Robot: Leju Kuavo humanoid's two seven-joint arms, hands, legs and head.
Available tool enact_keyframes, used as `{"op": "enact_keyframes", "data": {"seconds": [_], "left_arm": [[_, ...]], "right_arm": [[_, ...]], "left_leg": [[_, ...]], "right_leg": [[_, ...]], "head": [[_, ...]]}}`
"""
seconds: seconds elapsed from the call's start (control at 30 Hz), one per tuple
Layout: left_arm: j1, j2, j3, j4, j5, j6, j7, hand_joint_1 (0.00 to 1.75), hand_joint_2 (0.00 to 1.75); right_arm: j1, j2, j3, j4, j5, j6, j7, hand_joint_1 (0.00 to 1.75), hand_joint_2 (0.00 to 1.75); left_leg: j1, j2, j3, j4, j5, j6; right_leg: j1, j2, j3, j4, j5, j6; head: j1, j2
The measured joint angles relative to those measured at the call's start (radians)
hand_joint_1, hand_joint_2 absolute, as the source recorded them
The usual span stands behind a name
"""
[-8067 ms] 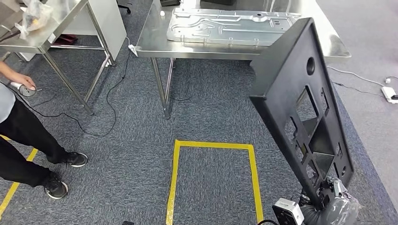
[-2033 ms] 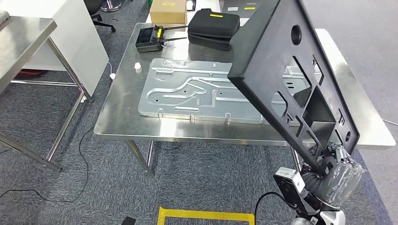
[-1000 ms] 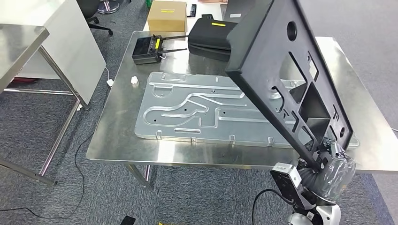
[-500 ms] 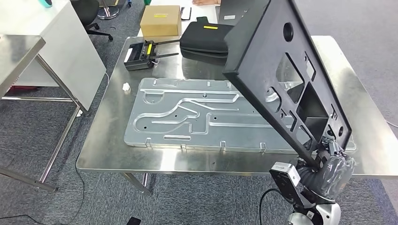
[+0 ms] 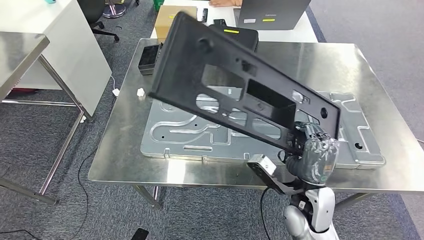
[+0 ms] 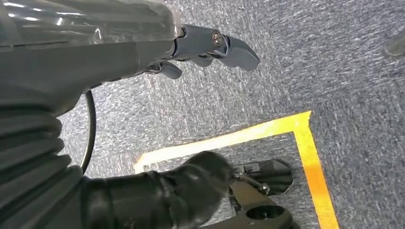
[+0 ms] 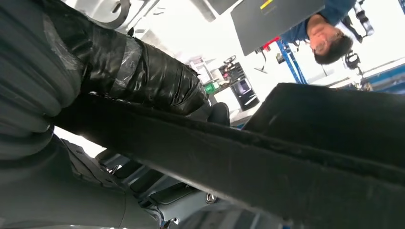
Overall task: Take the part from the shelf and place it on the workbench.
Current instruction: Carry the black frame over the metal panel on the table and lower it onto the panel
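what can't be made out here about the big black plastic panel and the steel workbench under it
- Head view: big black plastic panel hides the middle of the stamped silver metal plate and most of the black case.
- Whether the panel's far end touches the steel workbench: unclear.
- Right hand: fingers hidden behind the panel's edge.

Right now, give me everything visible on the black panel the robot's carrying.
The black panel is a flat, long, matte sheet that looks like moulded plastic, with a raised rim, one round hole near its far end and several rectangular cut-outs, one backed by a boxy recess. It hangs tilted over the steel workbench, above the embossed metal plate, not yet laid down. The right robot hand grips its near end; nothing else visibly touches it.
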Motion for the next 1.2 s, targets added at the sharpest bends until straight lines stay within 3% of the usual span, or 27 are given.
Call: {"op": "enact_keyframes", "data": {"seconds": [0.03,0.1,0.13,0.27,0.33,0.4,0.43,0.47,0.6,0.7,0.73,0.77,0.83,0.87,0.9,0.97,1.0,1.03,1.07,1.1,1.13,1.2], "left_arm": [[0.000,-0.002,-0.004,0.000,-0.003,-0.002,0.001,0.00,0.00],[-0.002,-0.006,-0.013,0.000,-0.012,-0.010,0.005,0.00,0.00],[-0.004,-0.006,-0.017,0.000,-0.015,-0.015,0.008,0.00,0.00],[-0.011,-0.009,-0.030,0.000,-0.023,-0.025,0.019,0.00,0.00],[-0.013,-0.009,-0.037,0.000,-0.031,-0.028,0.025,0.00,0.00],[-0.016,-0.010,-0.044,0.000,-0.038,-0.032,0.033,0.00,0.00],[-0.017,-0.010,-0.048,0.000,-0.041,-0.033,0.037,0.00,0.00],[-0.018,-0.010,-0.052,0.000,-0.043,-0.034,0.041,0.00,0.00],[-0.022,-0.010,-0.062,0.000,-0.047,-0.036,0.045,0.00,0.00],[-0.022,-0.010,-0.063,0.000,-0.047,-0.036,0.046,0.00,0.00],[-0.023,-0.010,-0.064,0.000,-0.047,-0.038,0.046,0.00,0.00],[-0.024,-0.011,-0.066,0.000,-0.047,-0.041,0.046,0.00,0.00],[-0.029,-0.012,-0.073,0.000,-0.046,-0.052,0.054,0.00,0.00],[-0.031,-0.013,-0.077,0.000,-0.046,-0.055,0.058,0.00,0.00],[-0.032,-0.014,-0.080,0.000,-0.045,-0.057,0.063,0.00,0.00],[-0.033,-0.015,-0.084,0.000,-0.044,-0.058,0.064,0.00,0.00],[-0.033,-0.015,-0.085,0.000,-0.043,-0.058,0.064,0.00,0.00],[-0.033,-0.015,-0.087,0.000,-0.042,-0.058,0.065,0.00,0.00],[-0.033,-0.015,-0.088,0.000,-0.041,-0.058,0.065,0.00,0.00],[-0.032,-0.015,-0.089,0.000,-0.040,-0.058,0.066,0.00,0.00],[-0.032,-0.015,-0.090,0.000,-0.040,-0.058,0.067,0.00,0.00],[-0.033,-0.016,-0.091,0.000,-0.038,-0.058,0.067,0.00,0.00]], "right_arm": [[-0.019,-0.005,0.007,0.012,0.025,0.003,0.018,1.55,1.75],[-0.067,-0.015,0.016,0.042,0.090,0.011,0.059,1.55,1.75],[-0.092,-0.019,0.019,0.061,0.122,0.016,0.079,1.57,1.75],[-0.163,-0.036,0.022,0.131,0.199,0.033,0.131,1.62,1.75],[-0.197,-0.040,0.022,0.165,0.249,0.049,0.165,1.65,1.75],[-0.241,-0.047,0.022,0.219,0.315,0.075,0.205,1.67,1.75],[-0.263,-0.052,0.022,0.252,0.344,0.086,0.222,1.66,1.75],[-0.285,-0.057,0.022,0.289,0.369,0.095,0.235,1.66,1.75],[-0.329,-0.067,0.022,0.375,0.405,0.106,0.256,1.65,1.75],[-0.331,-0.067,0.022,0.381,0.407,0.108,0.257,1.66,1.75],[-0.339,-0.068,0.023,0.394,0.410,0.118,0.261,1.66,1.75],[-0.355,-0.070,0.026,0.418,0.413,0.135,0.267,1.66,1.75],[-0.418,-0.084,0.049,0.554,0.417,0.191,0.284,1.67,1.75],[-0.444,-0.091,0.062,0.621,0.417,0.211,0.289,1.67,1.75],[-0.463,-0.098,0.074,0.682,0.414,0.222,0.292,1.67,1.75],[-0.472,-0.101,0.082,0.733,0.408,0.223,0.295,1.67,1.75],[-0.477,-0.102,0.086,0.761,0.404,0.224,0.296,1.67,1.75],[-0.480,-0.104,0.090,0.790,0.400,0.226,0.296,1.67,1.75],[-0.482,-0.107,0.093,0.816,0.396,0.228,0.297,1.67,1.75],[-0.484,-0.109,0.094,0.837,0.393,0.229,0.298,1.67,1.75],[-0.486,-0.111,0.095,0.851,0.390,0.231,0.298,1.66,1.75],[-0.497,-0.113,0.097,0.878,0.388,0.235,0.298,1.66,1.75]], "left_leg": [[0.000,-0.001,0.001,0.004,-0.003,-0.002],[-0.003,-0.003,-0.004,0.015,-0.009,-0.011],[-0.005,-0.002,-0.007,0.019,-0.011,-0.017],[-0.004,-0.001,-0.016,0.028,-0.017,-0.035],[-0.001,-0.001,-0.051,0.103,-0.060,-0.045],[0.001,0.000,-0.118,0.241,-0.119,-0.052],[0.002,0.000,-0.145,0.292,-0.130,-0.054],[0.002,0.000,-0.157,0.310,-0.124,-0.055],[0.002,0.000,-0.103,0.175,-0.028,-0.051],[0.002,0.000,-0.095,0.160,-0.021,-0.050],[0.002,0.000,-0.081,0.127,-0.012,-0.048],[0.000,0.000,-0.064,0.090,-0.004,-0.045],[-0.001,-0.002,-0.034,0.020,0.013,-0.026],[-0.001,-0.003,-0.032,0.014,0.015,-0.016],[0.000,-0.003,-0.031,0.010,0.018,-0.008],[-0.001,-0.002,-0.031,0.010,0.017,-0.002],[-0.002,-0.002,-0.031,0.011,0.016,0.000],[-0.003,-0.002,-0.030,0.013,0.014,0.002],[-0.003,-0.003,-0.030,0.015,0.012,0.003],[-0.004,-0.005,-0.029,0.018,0.009,0.003],[-0.004,-0.006,-0.028,0.021,0.006,0.002],[-0.008,-0.007,-0.030,0.025,0.001,-0.005]], "right_leg": [[-0.002,-0.001,0.028,-0.064,0.040,-0.001],[0.000,-0.001,0.080,-0.182,0.087,-0.009],[0.003,0.000,0.092,-0.212,0.093,-0.013],[0.003,0.000,0.094,-0.227,0.095,-0.034],[-0.002,-0.002,0.097,-0.233,0.099,-0.045],[-0.001,-0.003,0.096,-0.233,0.099,-0.051],[0.000,-0.002,0.096,-0.233,0.099,-0.051],[0.000,-0.002,0.097,-0.233,0.099,-0.051],[0.000,-0.002,0.101,-0.232,0.096,-0.047],[0.000,-0.002,0.101,-0.232,0.096,-0.047],[0.000,-0.002,0.101,-0.231,0.095,-0.045],[0.002,-0.001,0.100,-0.230,0.095,-0.042],[0.004,-0.001,0.097,-0.227,0.090,-0.022],[0.004,-0.001,0.088,-0.213,0.080,-0.012],[0.004,-0.002,0.072,-0.181,0.060,-0.004],[0.004,-0.002,0.011,-0.060,0.004,0.000],[0.004,-0.002,-0.020,-0.001,-0.014,0.001],[0.004,-0.002,-0.039,0.031,-0.014,0.001],[0.004,-0.002,-0.042,0.026,0.005,0.000],[0.004,-0.002,-0.025,-0.018,0.039,-0.003],[0.005,-0.002,0.002,-0.085,0.075,-0.008],[0.011,-0.002,0.049,-0.194,0.116,-0.018]], "head": [[0.000,0.000],[0.000,0.000],[0.000,0.000],[-0.001,0.000],[-0.001,0.000],[-0.001,0.000],[-0.001,0.000],[-0.001,0.000],[-0.001,0.000],[-0.001,0.000],[-0.001,0.000],[-0.001,0.000],[-0.001,0.000],[-0.001,0.000],[0.000,0.000],[0.000,0.000],[0.000,0.000],[0.000,0.000],[0.000,0.000],[0.000,0.000],[0.000,0.000],[0.000,0.000]]}}
